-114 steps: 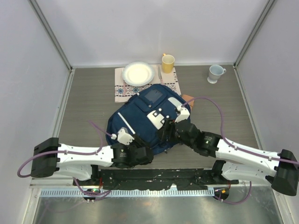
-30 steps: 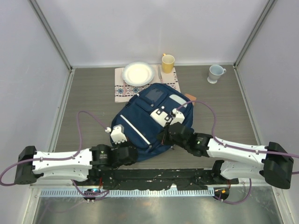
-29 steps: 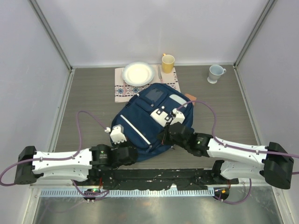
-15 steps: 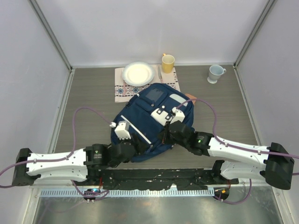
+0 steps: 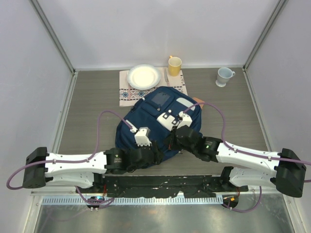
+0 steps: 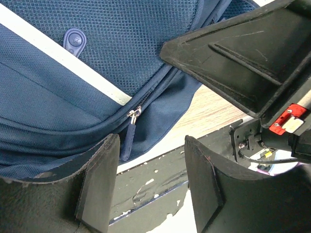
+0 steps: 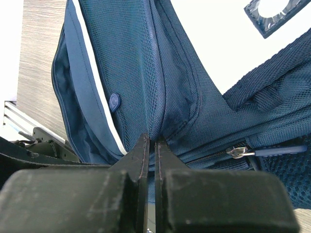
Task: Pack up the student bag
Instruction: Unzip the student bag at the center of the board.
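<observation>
Since 0.5 s ago: the left arm has swung toward frame right along the near edge, and its wrist now sits against the lower rim of the bag. Bag and right arm unchanged.

Left gripper: at the bag's lower edge, just left of centre in the top view. In the left wrist view its fingers stand apart with nothing between them. A zipper pull hangs from the seam just above the gap, not touched.

Student bag: lies flat at mid-table, front face up, pale top panel toward upper right. Its white stripe runs diagonally across the upper left of the left wrist view, a small navy snap tab above it.

Right gripper: at the bag's lower right edge. In the right wrist view the fingers are pressed nearly together, pinching a ridge of the navy mesh fabric. A second zipper pull lies to frame right.

Far side of the table, left to right: patterned placemat under a white plate, yellow mug at the mat's right corner, pale mug well apart toward upper right. The bag's top overlaps the placemat's near edge.
</observation>
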`<act>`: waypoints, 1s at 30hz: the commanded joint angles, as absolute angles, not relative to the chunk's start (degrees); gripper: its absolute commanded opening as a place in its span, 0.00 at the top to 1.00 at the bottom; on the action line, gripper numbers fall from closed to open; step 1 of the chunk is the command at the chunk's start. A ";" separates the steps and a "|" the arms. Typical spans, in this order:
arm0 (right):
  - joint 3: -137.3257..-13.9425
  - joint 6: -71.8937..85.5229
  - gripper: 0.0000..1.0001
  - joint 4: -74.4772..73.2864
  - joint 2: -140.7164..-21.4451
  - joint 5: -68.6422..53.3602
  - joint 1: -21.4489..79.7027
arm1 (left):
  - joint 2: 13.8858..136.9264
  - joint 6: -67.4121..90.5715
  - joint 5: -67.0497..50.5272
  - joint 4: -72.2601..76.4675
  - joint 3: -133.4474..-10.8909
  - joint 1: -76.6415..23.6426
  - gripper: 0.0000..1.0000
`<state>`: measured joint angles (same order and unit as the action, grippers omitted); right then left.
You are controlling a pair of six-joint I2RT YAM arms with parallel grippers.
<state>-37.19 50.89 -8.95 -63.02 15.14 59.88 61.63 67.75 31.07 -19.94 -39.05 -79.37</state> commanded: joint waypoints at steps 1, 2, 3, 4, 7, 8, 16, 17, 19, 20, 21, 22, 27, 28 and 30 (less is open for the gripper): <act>-40.43 48.87 0.99 -4.75 -61.17 18.98 59.15 | 62.23 68.73 32.08 -20.48 -40.17 -79.37 0.41; -40.43 48.87 0.99 -4.83 -61.17 18.98 59.15 | 62.31 68.90 32.86 -21.61 -40.51 -79.28 0.41; -40.43 48.78 0.99 -4.83 -61.08 18.98 59.24 | 62.23 69.25 33.39 -22.32 -40.87 -79.36 0.41; -40.43 48.78 0.99 -4.92 -61.08 18.98 59.15 | 62.05 68.82 33.57 -22.59 -40.96 -79.37 0.41; -40.25 48.78 0.99 -4.75 -61.00 18.90 59.15 | 61.35 68.82 34.54 -23.29 -40.87 -79.19 0.40; -40.25 48.78 0.99 -4.57 -61.00 18.81 59.15 | 61.35 68.82 34.45 -23.55 -40.70 -78.93 0.40; -40.25 48.96 0.99 -3.87 -61.70 18.28 59.24 | 65.64 69.17 30.24 -20.66 -40.87 -78.84 0.51; -40.25 48.96 0.99 -3.95 -61.70 18.11 59.24 | 66.18 69.00 29.89 -19.78 -40.96 -78.84 0.54; -40.25 48.95 0.99 -3.87 -61.61 18.02 59.24 | 67.58 68.99 29.45 -18.99 -41.31 -78.84 0.55; -40.17 48.96 0.99 -3.87 -61.52 17.93 59.15 | 67.94 69.26 29.53 -19.07 -41.48 -78.84 0.55; -40.17 48.87 0.99 -3.95 -61.44 17.84 59.24 | 68.55 69.69 29.62 -19.16 -41.66 -78.84 0.55; -40.17 48.95 0.99 -3.87 -61.44 17.84 59.24 | 68.82 69.87 29.97 -18.99 -41.83 -78.84 0.56; -39.82 49.04 0.99 -3.78 -61.17 17.49 59.24 | 70.84 71.28 32.95 -20.56 -43.06 -78.84 0.62; -39.64 49.04 0.99 -3.78 -61.08 17.40 59.24 | 71.10 72.15 33.74 -21.61 -43.59 -78.84 0.63; -39.38 49.22 0.99 -3.25 -60.91 17.23 59.24 | 71.28 72.42 35.50 -21.80 -43.59 -78.84 0.67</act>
<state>-37.19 50.68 -8.91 -63.00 14.59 59.88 70.72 70.54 31.27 -21.39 -41.36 -79.00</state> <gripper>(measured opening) 0.060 0.353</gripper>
